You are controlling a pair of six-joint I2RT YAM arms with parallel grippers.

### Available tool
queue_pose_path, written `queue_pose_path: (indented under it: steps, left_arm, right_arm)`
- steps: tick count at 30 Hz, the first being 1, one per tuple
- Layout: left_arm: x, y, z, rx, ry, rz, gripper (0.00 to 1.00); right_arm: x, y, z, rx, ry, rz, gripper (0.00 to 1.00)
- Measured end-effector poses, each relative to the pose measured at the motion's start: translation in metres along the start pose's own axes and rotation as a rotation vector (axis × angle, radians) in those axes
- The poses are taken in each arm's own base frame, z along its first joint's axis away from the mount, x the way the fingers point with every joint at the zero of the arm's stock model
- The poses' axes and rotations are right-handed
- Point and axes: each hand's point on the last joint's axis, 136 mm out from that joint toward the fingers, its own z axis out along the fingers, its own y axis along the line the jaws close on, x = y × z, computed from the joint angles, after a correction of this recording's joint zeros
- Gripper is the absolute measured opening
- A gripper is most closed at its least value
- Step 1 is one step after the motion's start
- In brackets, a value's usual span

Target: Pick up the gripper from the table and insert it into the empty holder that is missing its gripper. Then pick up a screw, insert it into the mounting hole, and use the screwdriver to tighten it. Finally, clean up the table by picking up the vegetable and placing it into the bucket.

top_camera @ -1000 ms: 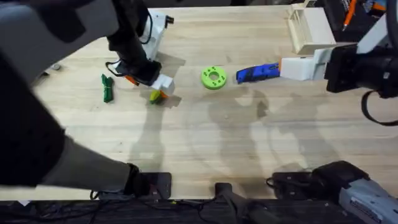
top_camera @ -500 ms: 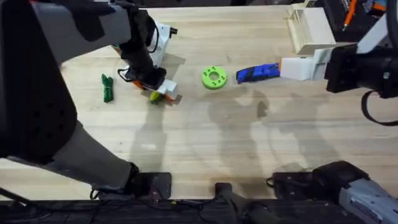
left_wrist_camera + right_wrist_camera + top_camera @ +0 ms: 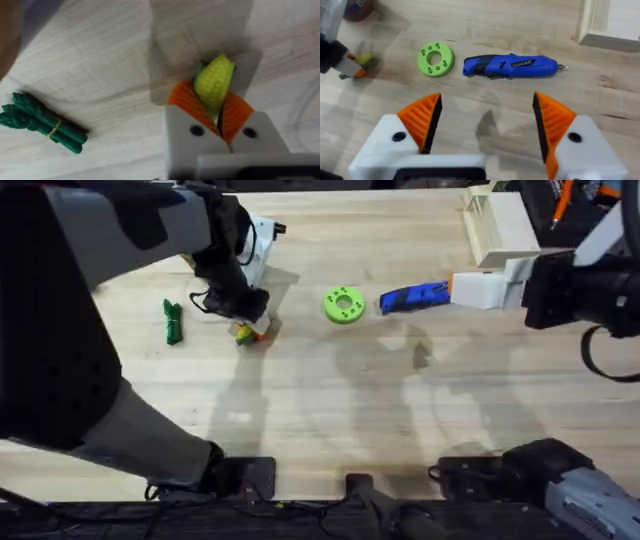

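My left tool (image 3: 216,117) is clamped on the yellow corn vegetable (image 3: 214,82) low over the table (image 3: 330,410). My right tool (image 3: 487,122) hangs spread apart, the screwdriver (image 3: 512,66) lying just beyond it.

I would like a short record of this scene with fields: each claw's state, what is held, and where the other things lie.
left claw: shut on the toy corn, low over the table
right claw: open, holding nothing
screwdriver: lying flat on the table, beyond the right claw
green disc: flat, between the corn and the screwdriver
asparagus bundle: on the table, apart from the left claw
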Motion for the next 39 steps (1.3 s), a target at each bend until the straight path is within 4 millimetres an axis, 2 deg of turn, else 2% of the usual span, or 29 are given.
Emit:
queue_pose_path:
  steps: [9,12,14,16,19,22,26,29,33,36,39]
  left_arm:
    - [0.000,0.000,-0.001,0.001,0.000,-0.001,0.032]
    - [0.001,-0.001,-0.008,0.003,-0.003,-0.004,0.032]
    - [-0.004,0.000,-0.025,-0.004,-0.037,-0.006,0.032]
    - [-0.016,0.002,-0.051,-0.021,-0.107,-0.008,0.032]
    - [-0.036,0.008,-0.104,-0.061,-0.250,-0.030,0.032]
    - [-0.046,0.015,-0.155,-0.091,-0.358,-0.057,0.032]
    - [-0.060,0.036,-0.210,-0.127,-0.495,-0.138,0.032]
    - [-0.065,0.055,-0.242,-0.150,-0.586,-0.211,0.032]
    - [-0.068,0.078,-0.262,-0.174,-0.659,-0.287,0.032]
    - [-0.067,0.088,-0.261,-0.181,-0.663,-0.328,0.032]
    - [-0.079,0.095,-0.252,-0.177,-0.658,-0.343,0.032]
  right_arm:
    - [0.000,0.000,0.000,0.000,0.000,0.000,0.992]
    - [0.000,0.000,0.000,0.000,-0.001,0.000,0.992]
    - [0.000,0.000,0.000,0.000,0.000,0.000,0.993]
    - [0.000,0.000,0.000,0.000,0.000,0.000,0.992]
    - [0.000,0.000,0.000,0.000,0.000,0.000,0.992]
    - [0.000,0.000,0.000,0.000,0.000,0.000,0.992]
    - [0.000,0.000,0.000,0.000,0.000,0.000,0.992]
    - [0.000,0.000,0.000,0.000,0.000,0.000,0.992]
    - [0.000,0.000,0.000,0.000,-0.001,0.000,0.988]
    - [0.000,0.000,0.000,0.000,-0.001,0.000,0.990]
    - [0.000,0.000,0.000,0.000,-0.001,0.000,0.990]
